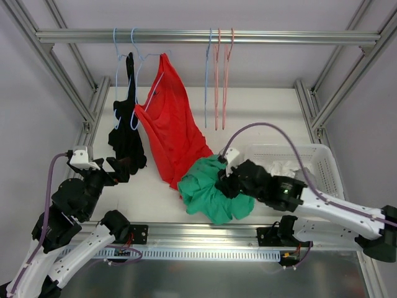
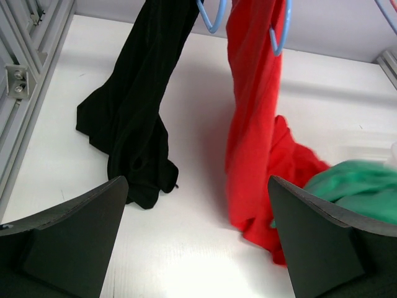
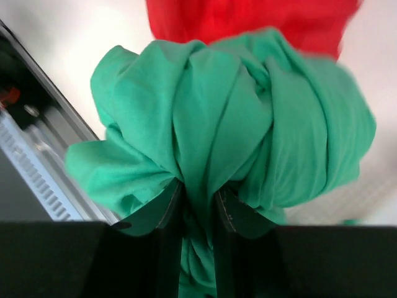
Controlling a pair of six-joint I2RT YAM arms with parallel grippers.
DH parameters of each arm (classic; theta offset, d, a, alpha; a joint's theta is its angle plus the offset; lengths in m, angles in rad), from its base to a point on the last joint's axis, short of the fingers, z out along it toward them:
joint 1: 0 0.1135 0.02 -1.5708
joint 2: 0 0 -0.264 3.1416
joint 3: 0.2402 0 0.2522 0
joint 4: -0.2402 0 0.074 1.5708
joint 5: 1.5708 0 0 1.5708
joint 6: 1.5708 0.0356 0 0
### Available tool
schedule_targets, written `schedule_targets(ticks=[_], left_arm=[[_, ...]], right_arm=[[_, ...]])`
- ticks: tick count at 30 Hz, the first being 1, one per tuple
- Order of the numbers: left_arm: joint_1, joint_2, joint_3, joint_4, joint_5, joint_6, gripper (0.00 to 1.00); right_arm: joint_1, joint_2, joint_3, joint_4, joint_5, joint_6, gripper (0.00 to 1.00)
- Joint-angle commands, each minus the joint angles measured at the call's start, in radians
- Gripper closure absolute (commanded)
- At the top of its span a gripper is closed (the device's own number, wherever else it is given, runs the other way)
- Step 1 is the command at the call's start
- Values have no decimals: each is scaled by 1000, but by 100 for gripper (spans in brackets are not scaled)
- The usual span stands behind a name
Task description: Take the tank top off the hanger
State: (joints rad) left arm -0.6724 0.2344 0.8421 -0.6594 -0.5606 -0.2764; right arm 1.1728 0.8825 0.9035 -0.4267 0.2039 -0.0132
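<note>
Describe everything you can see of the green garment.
The green garment is soft, matte cloth, crumpled into a folded bunch, on no hanger. It sits near the front edge of the table, touching the lower end of the red top. The right gripper pinches a fold between nearly closed fingers.

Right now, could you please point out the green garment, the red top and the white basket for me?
green garment [image 1: 214,194]: top external view, middle of the bunched cloth.
red top [image 1: 173,127]: top external view, middle of its hanging body.
white basket [image 1: 285,148]: top external view, its far rim.
</note>
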Motion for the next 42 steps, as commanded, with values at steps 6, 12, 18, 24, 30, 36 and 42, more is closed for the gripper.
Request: schedule_targets(ticks=[6, 12, 18, 24, 30, 36, 42], left_arm=[[4, -6, -3, 18, -25, -4, 1], [4, -12, -5, 17, -25, 3, 1], [4, -9, -6, 17, -27, 13, 1], [4, 9, -5, 18, -7, 14, 1], [4, -3, -3, 17, -4, 16, 1], [4, 6, -3, 18, -1, 17, 1], [4, 8, -3, 17, 2, 19, 1]], right_arm=[[-2, 180, -275, 419, -159, 211, 82], [-2, 417, -195, 361, -150, 211, 42], [54, 394, -147, 205, -132, 265, 57], [151, 277, -37, -1, -25, 275, 1], [159, 301, -90, -46, 0, 340, 1], [186, 404, -110, -75, 14, 381, 4], [189, 457, -71, -61, 34, 332, 57]])
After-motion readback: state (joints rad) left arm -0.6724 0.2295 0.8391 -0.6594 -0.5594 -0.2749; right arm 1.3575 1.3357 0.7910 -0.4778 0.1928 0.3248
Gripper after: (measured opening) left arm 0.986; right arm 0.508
